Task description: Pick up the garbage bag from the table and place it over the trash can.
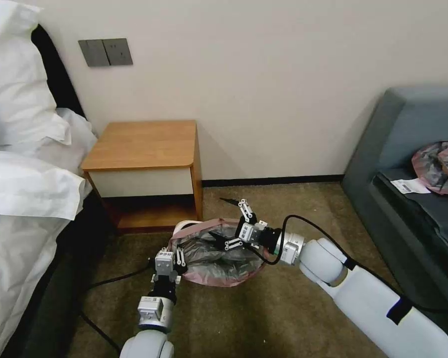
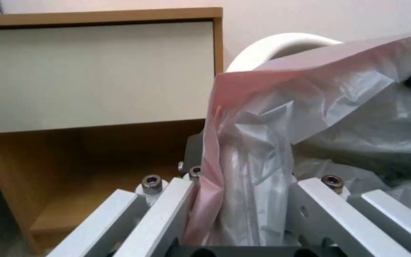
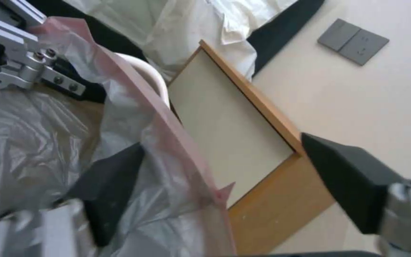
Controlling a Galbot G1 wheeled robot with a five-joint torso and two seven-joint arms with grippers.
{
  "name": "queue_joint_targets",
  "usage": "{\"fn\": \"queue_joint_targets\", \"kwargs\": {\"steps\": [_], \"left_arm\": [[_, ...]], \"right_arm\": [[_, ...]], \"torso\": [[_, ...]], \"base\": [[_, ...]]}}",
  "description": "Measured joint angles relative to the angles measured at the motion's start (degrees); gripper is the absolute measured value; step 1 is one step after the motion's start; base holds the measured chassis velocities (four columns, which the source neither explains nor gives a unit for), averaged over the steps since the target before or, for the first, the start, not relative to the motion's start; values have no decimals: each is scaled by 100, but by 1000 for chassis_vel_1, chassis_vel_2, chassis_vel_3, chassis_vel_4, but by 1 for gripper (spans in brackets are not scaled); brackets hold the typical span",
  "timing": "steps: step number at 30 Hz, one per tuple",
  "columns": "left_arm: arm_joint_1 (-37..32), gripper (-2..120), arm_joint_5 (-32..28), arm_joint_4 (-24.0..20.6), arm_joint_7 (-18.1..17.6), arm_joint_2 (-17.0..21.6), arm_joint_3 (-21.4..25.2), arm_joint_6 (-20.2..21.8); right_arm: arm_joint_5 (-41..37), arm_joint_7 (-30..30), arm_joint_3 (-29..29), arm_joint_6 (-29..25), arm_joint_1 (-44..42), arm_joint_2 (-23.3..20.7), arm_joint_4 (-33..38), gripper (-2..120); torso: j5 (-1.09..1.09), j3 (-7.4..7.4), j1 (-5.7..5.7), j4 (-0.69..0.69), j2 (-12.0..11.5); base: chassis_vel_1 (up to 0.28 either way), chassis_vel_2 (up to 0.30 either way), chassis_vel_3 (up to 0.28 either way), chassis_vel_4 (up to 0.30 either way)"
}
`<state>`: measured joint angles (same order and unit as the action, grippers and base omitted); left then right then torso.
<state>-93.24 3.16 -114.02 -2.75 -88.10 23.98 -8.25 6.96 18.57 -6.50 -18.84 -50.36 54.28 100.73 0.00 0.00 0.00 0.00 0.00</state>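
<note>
You're looking down from the head cam at a carpeted floor beside a bed w/ white bedding point(image 1: 20, 164). The table point(image 1: 142, 144) stands against the wall, its top bare. In front of it, on the floor, sits the trash can point(image 1: 184, 227); 1 curved bit of beige rim shows at the corner nearest the table, where the garbage bag point(image 1: 219, 258) doesn't cover it. The bag is spread over the rest of the can's mouth, pink edge outward, grey inside sagging into the bin.

Your left gripper point(image 1: 178, 258) is at the bag's near-left edge. In the left wrist cam, its fingers are closed on a bunched fold of the pink-grey plastic point(image 2: 243, 185), w/ the beige rim point(image 2: 272, 44) arching behind and the table's white drawer front point(image 2: 96, 75) beyond.

Your right gripper point(image 1: 229, 219) sits over the far side of the bag, fingers spread wide apart. In the right wrist cam, 1 black fingertip point(image 3: 105, 185) is inside the bag against the grey plastic; the other point(image 3: 348, 182) is outside, w/ the pink edge point(image 3: 167, 132) running between them, not pinched.

On the grey-blue sofa point(image 1: 408, 164) at right lies another pink-grey plastic bundle point(image 1: 440, 166) w/ a white label.
</note>
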Motion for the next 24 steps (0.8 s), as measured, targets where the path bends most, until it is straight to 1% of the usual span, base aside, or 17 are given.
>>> {"fn": "queue_joint_targets", "kwargs": {"steps": [1, 4, 5, 8, 9, 11, 12, 13, 15, 16, 17, 18, 20, 21, 23, 24], "left_arm": [[0, 8, 0, 0, 0, 0, 0, 0], [-11, 8, 27, 6, 2, -4, -8, -8], [-11, 8, 27, 6, 2, -4, -8, -8], [-15, 8, 53, 6, 7, -10, -14, -16], [-15, 8, 53, 6, 7, -10, -14, -16], [-17, 8, 107, 7, 26, -16, -20, -37], [-17, 8, 107, 7, 26, -16, -20, -37], [-18, 8, 127, 10, 32, -16, -24, -48], [-21, 8, 180, 25, 41, -16, -34, -75], [-22, 8, 216, 32, 45, -16, -37, -94], [-22, 8, 216, 32, 45, -16, -37, -94], [-22, 8, 236, 35, 46, -17, -37, -105], [-20, 8, 292, 41, 49, -18, -38, -124], [-20, 8, 292, 41, 49, -18, -38, -124], [-16, 8, 360, 47, 58, -18, -36, -151], [-16, 8, 418, 55, 68, -16, -30, -184]], "right_arm": [[0, 0, 0, 0, 0, 0, 0, 83], [-1, 81, 0, -6, 29, 3, 12, 66], [-1, 81, 0, -6, 29, 3, 12, 66], [-10, 98, -34, -6, 58, 10, 15, 52], [-10, 98, -34, -6, 58, 10, 15, 52], [-22, 98, -92, 3, 74, 6, 22, 40], [-22, 98, -92, 3, 74, 6, 22, 40], [-24, 98, -108, 9, 82, 5, 25, 37], [-27, 98, -143, 18, 109, 5, 26, 28], [-29, 98, -166, 25, 129, 5, 26, 22], [-29, 98, -166, 25, 129, 5, 26, 22], [-32, 98, -187, 32, 147, 4, 28, 19], [-46, 95, -237, 54, 198, 0, 33, 8], [-46, 95, -237, 54, 198, 0, 33, 8], [-58, 84, -281, 72, 250, -2, 34, 1], [-68, 76, -308, 86, 284, -2, 34, 0]], "torso": [[0, 0, 0, 0, 0], [0, 0, 0, 0, 0], [0, 0, 0, 0, 0], [0, 0, 0, 0, 0], [0, 0, 0, 0, 0], [0, 0, 0, 0, 0], [0, 0, 0, 0, 0], [0, 0, 0, 0, 0], [0, 0, 0, 0, 0], [0, 0, 0, 0, 0], [0, 0, 0, 0, 0], [0, 0, 0, 0, 0], [0, 0, 0, 0, 0], [0, 0, 0, 0, 0], [0, 0, 0, 0, 0], [0, 0, 0, 0, 0]], "base": [[0, 0, 0, 0], [0, 0, 0, 0], [0, 0, 0, 0], [0, 0, 0, 0], [0, 0, 0, 0], [0, 0, 0, 0], [0, 0, 0, 0], [0, 0, 0, 0], [0, 0, 0, 0], [0, 0, 0, 0], [0, 0, 0, 0], [0, 0, 0, 0], [0, 0, 0, 0], [0, 0, 0, 0], [0, 0, 0, 0], [0, 0, 0, 0]]}}
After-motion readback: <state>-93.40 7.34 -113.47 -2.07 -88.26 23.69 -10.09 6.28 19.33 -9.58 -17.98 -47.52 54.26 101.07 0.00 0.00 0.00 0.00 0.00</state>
